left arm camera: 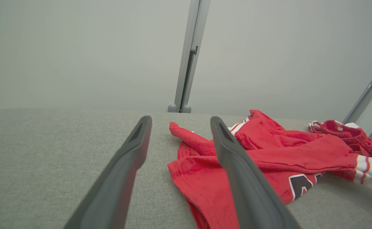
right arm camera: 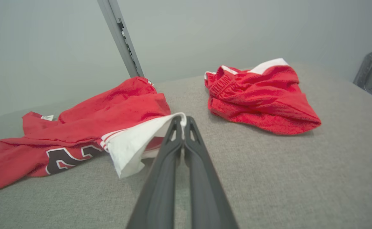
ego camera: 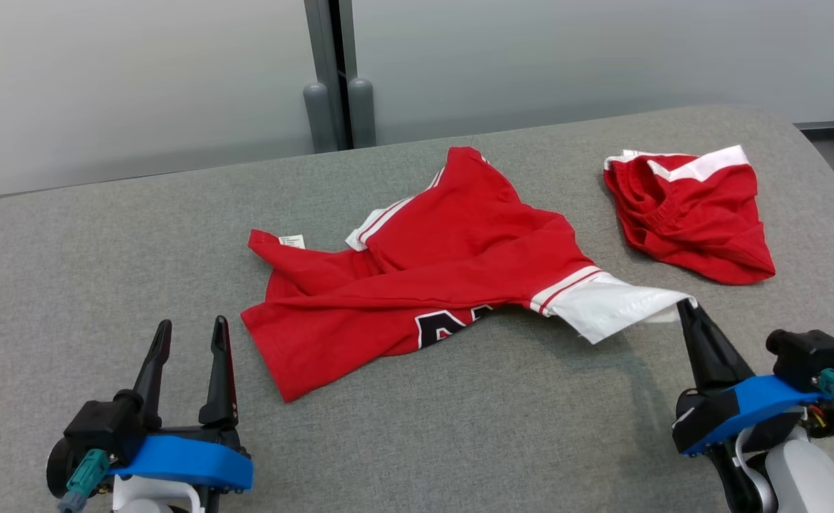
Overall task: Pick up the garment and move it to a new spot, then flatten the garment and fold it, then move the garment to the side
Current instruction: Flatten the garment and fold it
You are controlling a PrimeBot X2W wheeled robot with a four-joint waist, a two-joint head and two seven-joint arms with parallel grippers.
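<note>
The garment (ego camera: 452,242), a rumpled red jersey with black lettering, striped trim and a white sleeve (ego camera: 613,303), lay crumpled across the middle of the grey counter (ego camera: 103,271) in the head view. At lower right, the right tool (ego camera: 686,308) was clamped on the sleeve's edge, holding it just off the counter. At lower left, the left tool (ego camera: 192,323) stood apart and empty beside the hem. There was one jersey, one pair of red shorts (ego camera: 695,214) at upper right, and two tools.
</note>
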